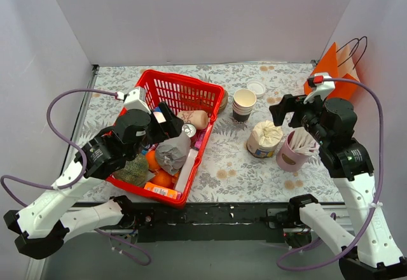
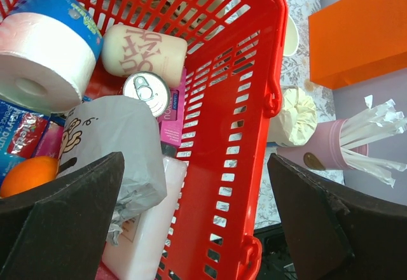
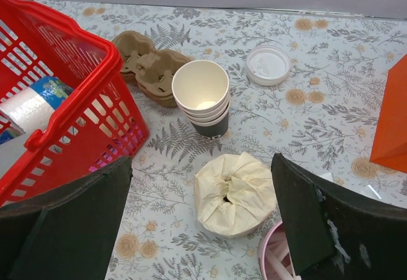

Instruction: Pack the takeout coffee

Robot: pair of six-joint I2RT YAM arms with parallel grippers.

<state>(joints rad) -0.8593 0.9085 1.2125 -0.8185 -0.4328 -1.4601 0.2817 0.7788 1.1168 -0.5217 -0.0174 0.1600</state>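
Observation:
No takeout coffee with a lid on shows in any view. A stack of lidless cream-and-dark paper cups [image 1: 244, 104] [image 3: 203, 95] stands on the table, and a loose white lid [image 1: 256, 88] [image 3: 268, 65] lies behind it. My left gripper [image 1: 163, 117] [image 2: 196, 184] hangs open over the red basket [image 1: 215, 116] [image 2: 254, 70], holding nothing. My right gripper [image 1: 284, 109] [image 3: 202, 184] is open above a cream paper-wrapped tub [image 1: 264, 139] [image 3: 234, 192], with nothing between its fingers.
The basket holds a toilet roll [image 2: 38, 57], a can [image 2: 146, 93], a grey bag [image 2: 111, 140], oranges and packets. A cardboard cup carrier [image 3: 149, 67] lies left of the cups. A pink cup of straws [image 1: 296, 149] stands front right, an orange paper bag [image 1: 337, 70] at the back right.

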